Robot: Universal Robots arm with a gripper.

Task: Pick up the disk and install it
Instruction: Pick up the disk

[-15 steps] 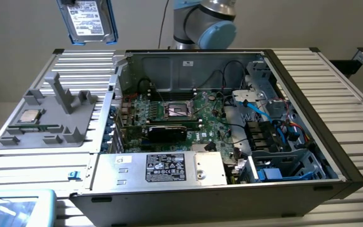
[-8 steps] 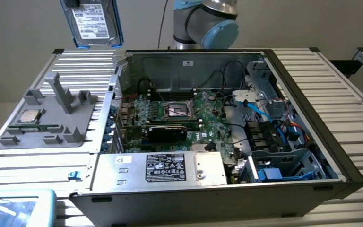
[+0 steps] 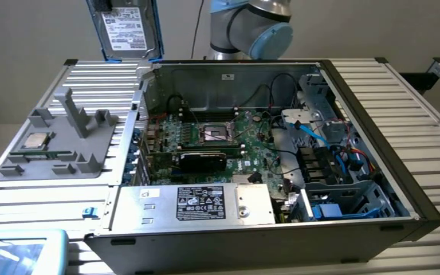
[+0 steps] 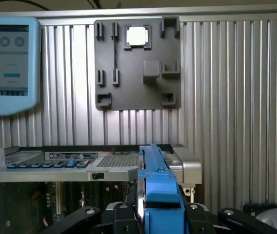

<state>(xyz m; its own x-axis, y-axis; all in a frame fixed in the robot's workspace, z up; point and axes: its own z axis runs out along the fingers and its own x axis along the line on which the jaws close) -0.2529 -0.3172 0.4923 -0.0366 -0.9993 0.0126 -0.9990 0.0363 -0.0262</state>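
The disk hangs high above the back left corner of the open computer case. It stands on edge, with its white label facing the exterior camera and its blue bracket round the sides. In the wrist view the disk's blue bracket edge runs straight out between my black fingers. My gripper is shut on the disk. Below it lie the case's edge and the slatted table.
Inside the case are the motherboard, a silver box with a black label and a blue-trimmed drive bay at the front right. A grey fixture plate with a CPU chip lies on the exterior view's left. A blue pendant sits nearby.
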